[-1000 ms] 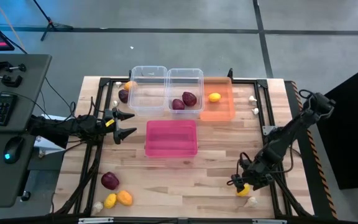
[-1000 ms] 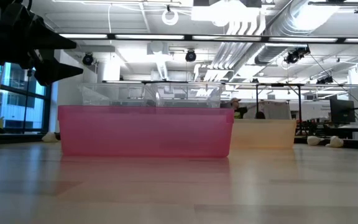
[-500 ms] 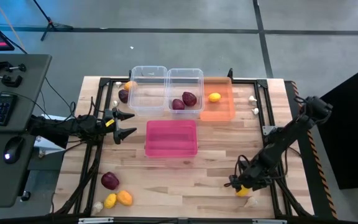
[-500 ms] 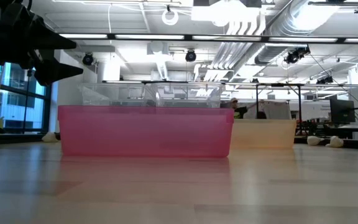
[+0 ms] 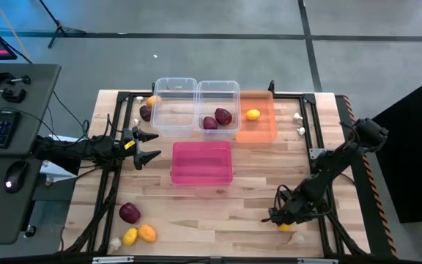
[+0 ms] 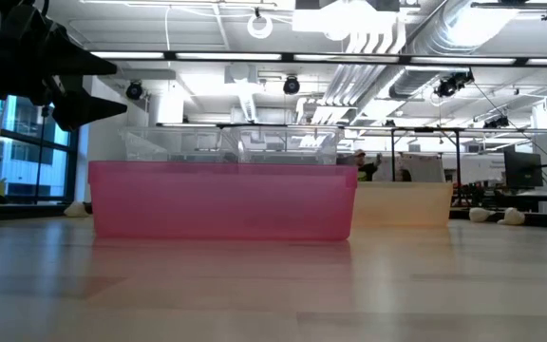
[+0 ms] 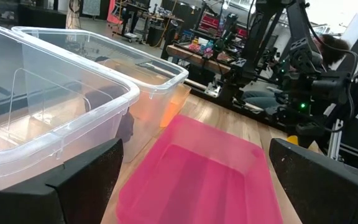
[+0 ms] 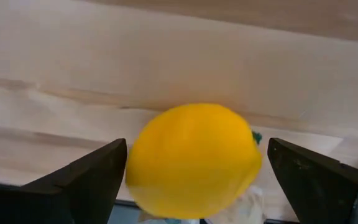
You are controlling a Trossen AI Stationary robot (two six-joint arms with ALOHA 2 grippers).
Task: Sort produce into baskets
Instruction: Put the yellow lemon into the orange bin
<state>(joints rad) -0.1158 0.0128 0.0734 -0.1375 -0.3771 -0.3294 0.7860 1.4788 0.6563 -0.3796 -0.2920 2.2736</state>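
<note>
My right gripper (image 5: 280, 218) is open and slants down over a yellow lemon (image 8: 194, 160) that lies on the table near its near right corner. One finger stands on each side of the lemon, and a white garlic bulb (image 5: 297, 237) lies just beside it. My left gripper (image 5: 149, 145) waits open and level at the table's left, pointing at the pink basket (image 5: 202, 163). At the far side, two clear baskets (image 5: 174, 103) (image 5: 218, 99) and an orange basket (image 5: 258, 126) stand in a row. Two red onions (image 5: 223, 116) lie in the second clear basket, and a lemon (image 5: 253, 114) in the orange one.
At the near left lie a red onion (image 5: 129, 213), two yellow-orange fruits (image 5: 138, 235) and a garlic bulb (image 5: 115, 243). An onion (image 5: 146, 113) and an orange fruit (image 5: 151, 100) lie left of the clear baskets. Garlic bulbs (image 5: 300, 125) lie right of the orange basket. A black frame (image 5: 321, 158) borders the table.
My right gripper has come down toward the lemon at the near right and shifted a little toward the table's left, tipping slightly. Its fingers stay open. The lemon has not moved.
</note>
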